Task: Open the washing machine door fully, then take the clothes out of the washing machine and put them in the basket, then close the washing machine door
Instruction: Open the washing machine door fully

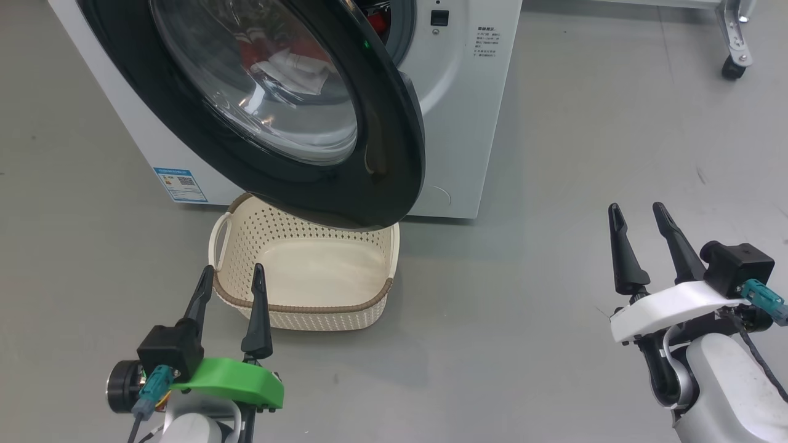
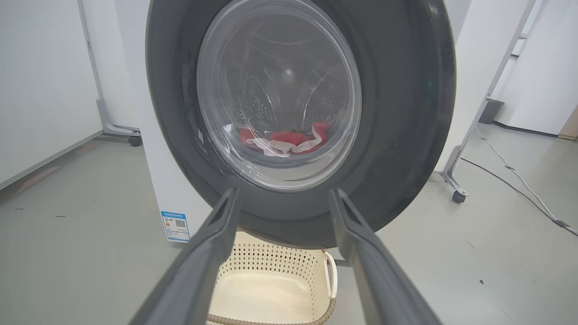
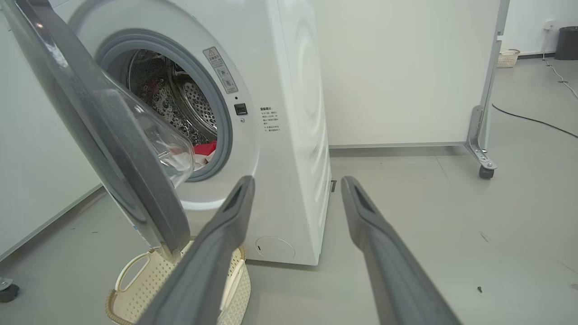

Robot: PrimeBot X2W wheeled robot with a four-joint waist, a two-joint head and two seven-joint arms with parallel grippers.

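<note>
**Head view.** My left claw (image 1: 234, 267), at 7 o'clock, and my right claw (image 1: 636, 206), at 4 o'clock, both stand spread wide and hold nothing. One large round glossy black door with a clear glass bowl (image 1: 265, 92) hangs part-open at 11 o'clock on one white front-loading washing machine (image 1: 455, 123). Its lower rim overhangs one cream perforated plastic basket with a brown rim (image 1: 308, 309). I judge the door stiff, weighty and slick, best hooked at its free edge, at the door's 3 o'clock.

**Left wrist view.** Through the glass, one heap of red-and-white jersey fabric (image 2: 289, 140) lies low in the drum. How many garments it holds I cannot tell. It is probably soft, light and limp, so I should pinch a raised fold.

**Right wrist view.** The door stands ajar at 9 o'clock, with the fabric at the drum's lip and the basket at 7 o'clock.
</note>
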